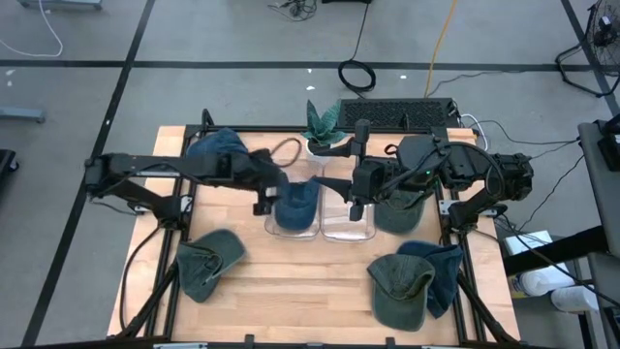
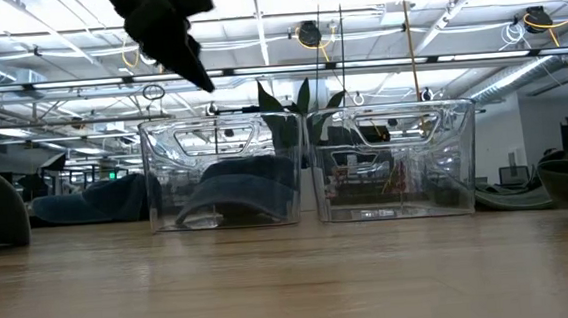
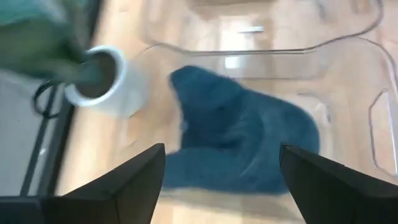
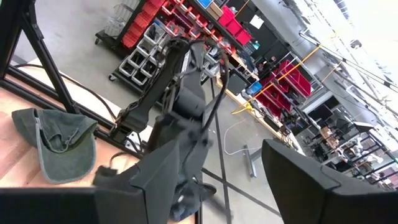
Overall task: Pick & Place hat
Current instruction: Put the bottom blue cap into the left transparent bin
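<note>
Industrial workshop: red parts bins (image 4: 180, 15), exposed ceiling pipes (image 2: 378, 64).

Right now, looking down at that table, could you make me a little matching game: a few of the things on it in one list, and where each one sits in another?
Things:
1. blue hat
2. right clear bin
3. potted plant
4. left end effector

Places or states:
A. at the table's far edge, behind the bins
B. inside the left clear bin
C. open, over the left clear bin
D. holds no hat

Pairs: 1-B, 2-D, 3-A, 4-C
</note>
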Robot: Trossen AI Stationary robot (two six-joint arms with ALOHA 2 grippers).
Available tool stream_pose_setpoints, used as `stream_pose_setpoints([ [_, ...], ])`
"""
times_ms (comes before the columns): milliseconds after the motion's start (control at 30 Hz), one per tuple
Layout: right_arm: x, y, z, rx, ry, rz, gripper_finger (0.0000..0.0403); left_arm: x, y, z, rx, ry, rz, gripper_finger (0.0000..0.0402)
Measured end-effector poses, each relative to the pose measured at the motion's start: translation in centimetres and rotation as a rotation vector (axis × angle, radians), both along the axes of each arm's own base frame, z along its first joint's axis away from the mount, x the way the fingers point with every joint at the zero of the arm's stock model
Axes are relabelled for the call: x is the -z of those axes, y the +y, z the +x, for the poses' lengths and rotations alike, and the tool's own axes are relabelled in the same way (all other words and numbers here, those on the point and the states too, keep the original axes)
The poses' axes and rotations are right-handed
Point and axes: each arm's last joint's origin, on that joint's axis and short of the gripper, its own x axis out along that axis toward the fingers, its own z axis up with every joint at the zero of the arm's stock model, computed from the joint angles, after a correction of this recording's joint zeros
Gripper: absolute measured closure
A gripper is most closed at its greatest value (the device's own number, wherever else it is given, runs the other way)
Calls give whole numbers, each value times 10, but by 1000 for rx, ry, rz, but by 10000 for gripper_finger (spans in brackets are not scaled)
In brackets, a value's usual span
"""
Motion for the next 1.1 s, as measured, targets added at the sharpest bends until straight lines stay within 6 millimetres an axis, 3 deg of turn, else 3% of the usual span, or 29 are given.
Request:
stream_pose_setpoints([
  [233,0,0,0,1,0,-1,183,-30,-3,-37,-131,-103,-44,102],
  [533,0,0,0,-1,2,-8,183,-39,-8,-76,-302,-80,-187,92],
  [767,0,0,0,-4,7,-24,183,-33,-6,-86,-445,6,-166,101],
  [1100,0,0,0,-5,6,-29,183,-31,-6,-88,-479,27,-168,107],
])
